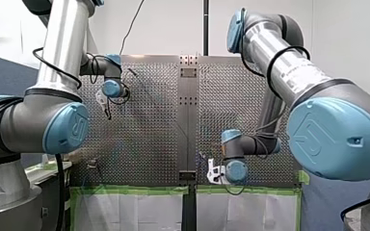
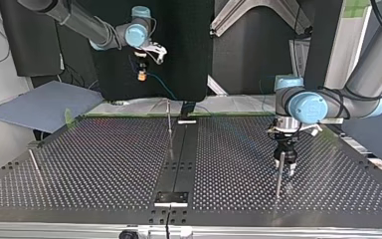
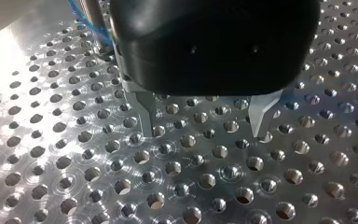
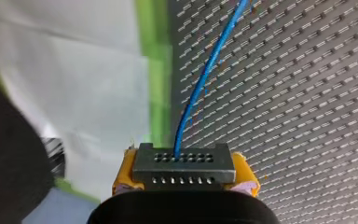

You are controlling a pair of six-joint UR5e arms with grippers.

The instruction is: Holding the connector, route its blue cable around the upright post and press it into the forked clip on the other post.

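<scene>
My right gripper (image 4: 185,183) is shut on a dark grey connector (image 4: 184,163), gripped between its yellow pads (image 4: 123,175). A blue cable (image 4: 204,77) leaves the connector and runs out over the perforated plate. In the top view this gripper (image 2: 142,73) hangs high above the table's far edge. My left gripper (image 3: 204,133) stands open just above the plate, with nothing between its metal fingers (image 3: 145,112). In the top view it (image 2: 284,164) sits right behind a thin upright post (image 2: 279,174). A post with blue cable on it (image 3: 89,18) shows beside the left gripper's body.
Another upright post (image 2: 169,122) stands near the table's middle, and a tilted rod (image 2: 35,167) at the top view's left. A dark centre strip (image 2: 179,154) splits the perforated table (image 2: 89,164). Green tape (image 1: 135,190) edges the plate in the front view.
</scene>
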